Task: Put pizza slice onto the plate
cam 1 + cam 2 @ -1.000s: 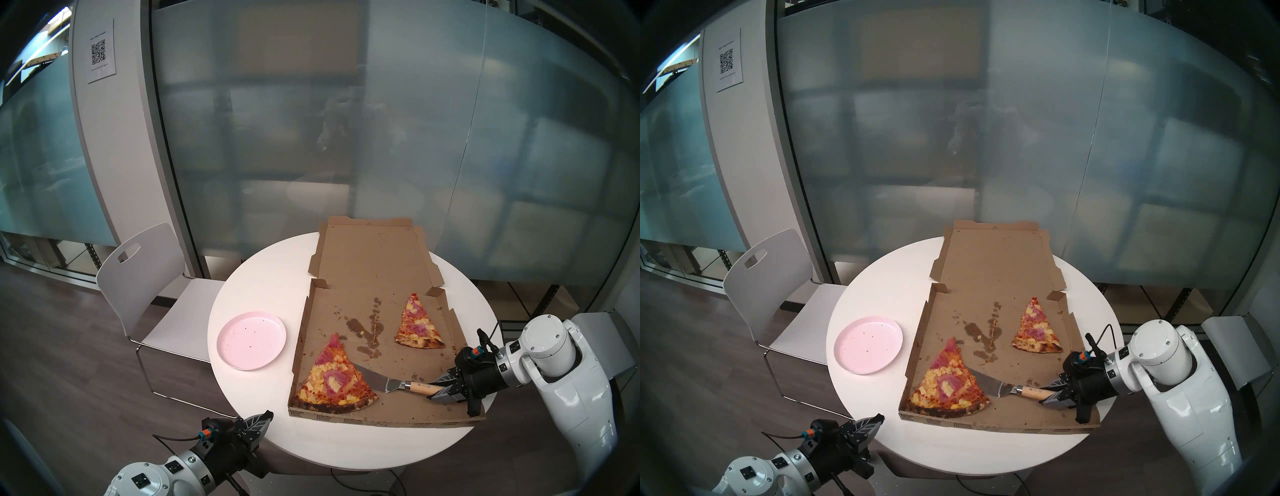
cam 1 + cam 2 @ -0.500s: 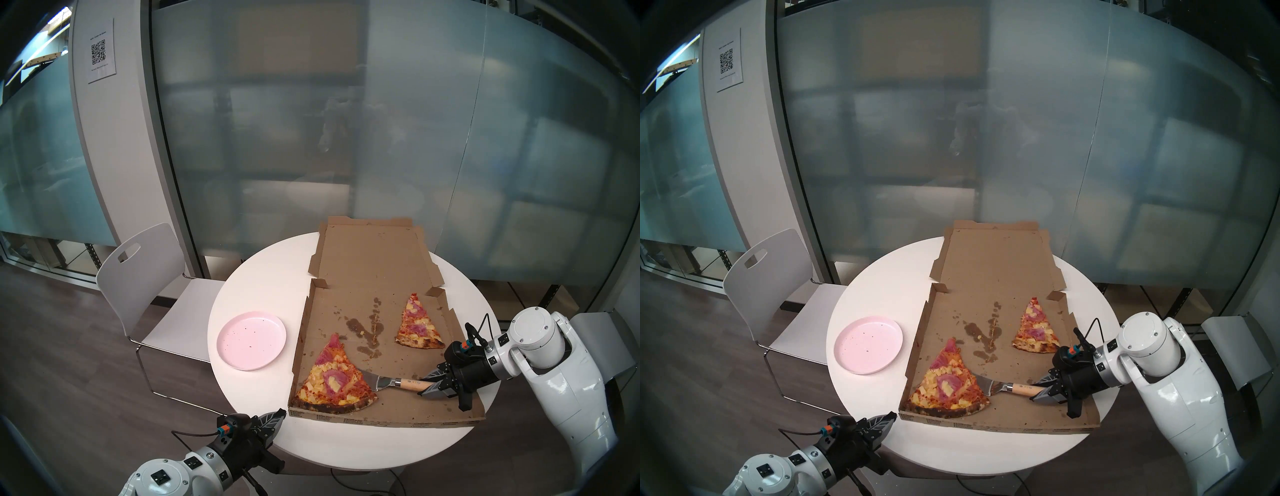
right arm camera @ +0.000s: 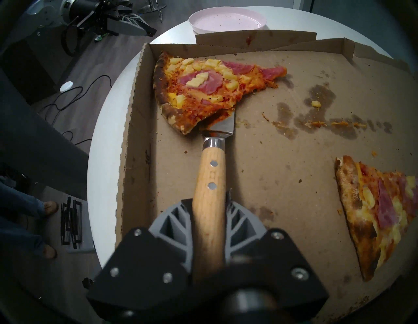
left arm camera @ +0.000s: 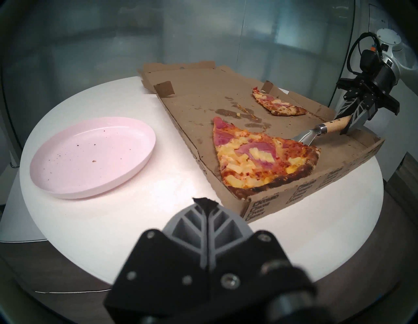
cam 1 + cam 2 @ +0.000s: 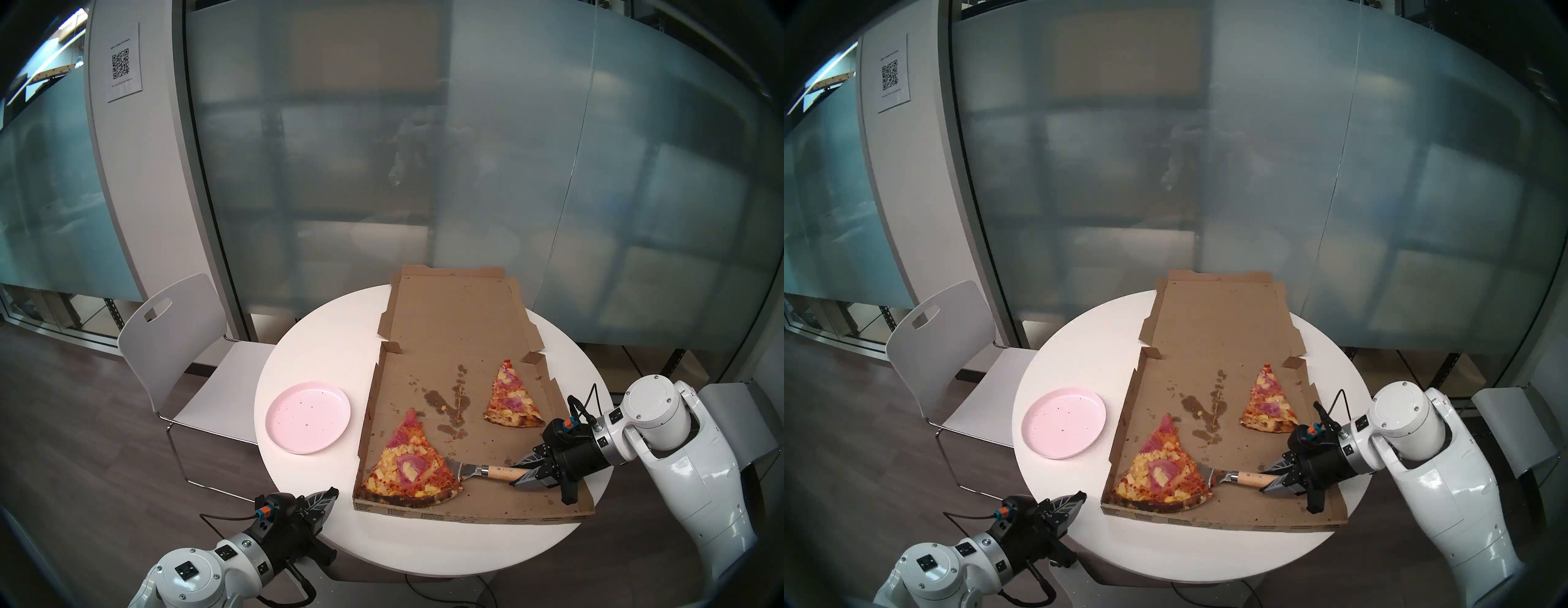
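Observation:
The pizza slice (image 5: 407, 460) (image 3: 203, 88), wide, with ham, pineapple and a charred crust, lies in the front left corner of the box. My right gripper (image 5: 519, 474) (image 3: 209, 203) is shut on the wooden handle of a spatula (image 5: 488, 470) (image 3: 209, 176). The metal blade is tucked under the slice's right edge. The pale pink plate (image 5: 307, 418) (image 4: 90, 156) sits empty on the table left of the box. My left gripper (image 5: 333, 494) (image 4: 204, 200) is shut on nothing, low at the table's front left edge, just short of the box corner.
The open cardboard pizza box (image 5: 466, 429) fills the table's right half, its lid flat behind. A smaller slice (image 5: 511, 399) lies at its right. The round white table (image 5: 424, 547) has a white chair (image 5: 169, 339) at its left and a glass wall behind. Someone's legs (image 3: 22, 208) stand nearby.
My right gripper pushed the spatula leftwards, so more of the blade is under the slice. My left gripper moved right towards the box corner, then eased back a little.

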`<action>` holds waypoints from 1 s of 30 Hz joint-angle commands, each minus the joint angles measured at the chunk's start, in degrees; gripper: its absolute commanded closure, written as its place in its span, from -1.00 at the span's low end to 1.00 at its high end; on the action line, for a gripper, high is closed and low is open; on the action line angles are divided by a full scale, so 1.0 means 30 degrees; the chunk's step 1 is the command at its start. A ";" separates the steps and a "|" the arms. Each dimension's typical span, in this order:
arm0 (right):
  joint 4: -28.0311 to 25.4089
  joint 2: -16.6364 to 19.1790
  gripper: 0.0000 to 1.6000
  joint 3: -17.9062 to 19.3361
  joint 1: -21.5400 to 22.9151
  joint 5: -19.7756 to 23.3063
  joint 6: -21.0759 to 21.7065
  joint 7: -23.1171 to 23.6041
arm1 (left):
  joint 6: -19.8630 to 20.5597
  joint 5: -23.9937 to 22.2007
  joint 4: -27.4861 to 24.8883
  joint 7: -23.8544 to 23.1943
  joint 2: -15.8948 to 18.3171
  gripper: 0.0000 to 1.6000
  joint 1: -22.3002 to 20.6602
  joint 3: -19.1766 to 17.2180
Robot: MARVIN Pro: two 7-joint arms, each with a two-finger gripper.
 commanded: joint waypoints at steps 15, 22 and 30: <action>-0.1097 -0.1206 1.00 0.0901 -0.1537 0.0696 -0.1025 -0.0484 | -0.0203 -0.2291 -0.1561 -0.0553 -0.0791 1.00 0.1225 -0.2064; -0.1491 -0.1440 1.00 0.1061 -0.1665 0.0840 -0.1090 -0.0606 | -0.0709 -0.2991 -0.2138 -0.0955 -0.0889 1.00 0.2106 -0.3141; -0.2188 -0.1554 1.00 0.1873 -0.2290 0.1107 -0.1253 -0.0703 | -0.1066 -0.3767 -0.2342 -0.1484 -0.0937 1.00 0.2392 -0.4466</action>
